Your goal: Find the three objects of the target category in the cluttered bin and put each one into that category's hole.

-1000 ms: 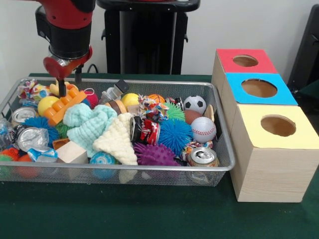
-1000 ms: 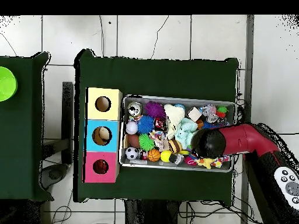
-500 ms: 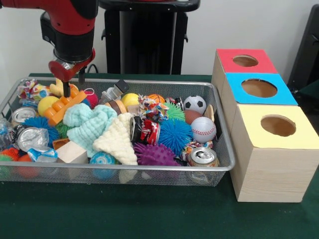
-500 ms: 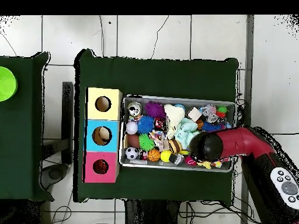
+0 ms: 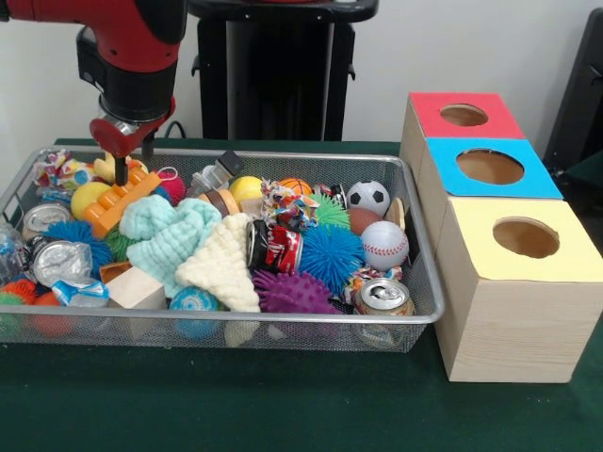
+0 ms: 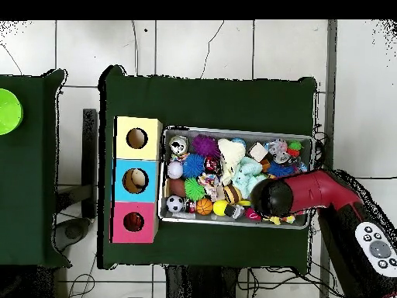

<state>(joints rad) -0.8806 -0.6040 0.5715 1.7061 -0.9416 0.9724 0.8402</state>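
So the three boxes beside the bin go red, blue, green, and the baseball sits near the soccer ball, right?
One thing is off: the third box is yellow-topped, not green, as the front view shows. The red box and blue box are right, and the baseball does sit near the soccer ball in the bin.

Wire-mesh bin (image 5: 415, 315) filled with balls, cans and knitted cloths; gripper (image 5: 134, 160) above orange toy block (image 5: 121, 201); red, blue, yellow boxes (image 5: 513, 273) alongside.

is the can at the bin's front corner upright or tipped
Upright: the silver can shows its pull-tab top facing up, by the mesh bin wall.
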